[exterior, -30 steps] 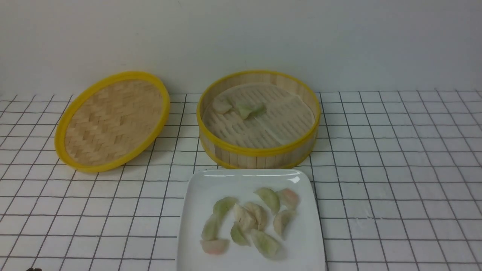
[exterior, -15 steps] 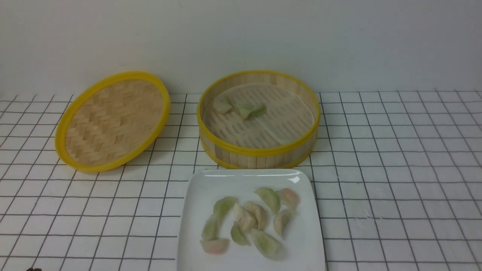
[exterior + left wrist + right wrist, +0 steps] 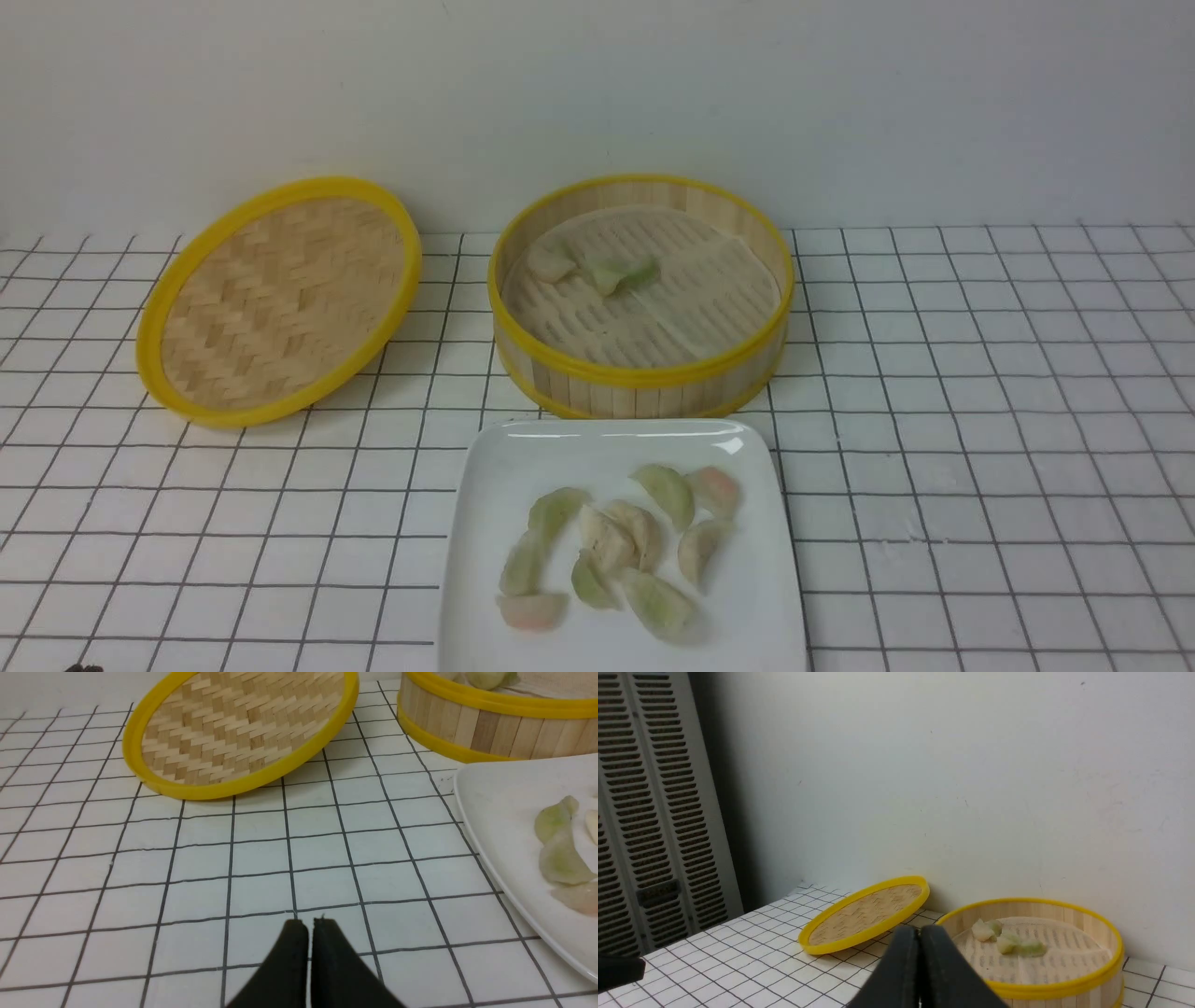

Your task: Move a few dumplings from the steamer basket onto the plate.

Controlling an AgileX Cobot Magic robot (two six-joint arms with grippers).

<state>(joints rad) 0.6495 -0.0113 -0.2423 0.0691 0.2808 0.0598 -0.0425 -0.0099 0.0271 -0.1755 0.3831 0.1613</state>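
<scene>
The steamer basket (image 3: 640,297) stands near the back edge of the table (image 3: 980,448), upright, against the wall. Three dumplings (image 3: 597,266) lie on its slotted liner, toward the back left of the basket: one cream-white, two pale green, touching one another. The plate (image 3: 621,448) sits just in front of the basket, reaching the front edge of the table. About nine dumplings are on the plate (image 3: 611,546), green, cream and pinkish, several overlapping in a loose cluster at its middle. The woven lid (image 3: 280,299) is left of the basket, tilted, its far rim propped against the wall.

Left gripper (image 3: 310,924): closed, jaws together, empty, low over bare tiles left of the plate. Right gripper (image 3: 919,933): closed, jaws pressed together, nothing between them, held up away from the table with the basket and lid beyond it. Neither gripper touches any item.
</scene>
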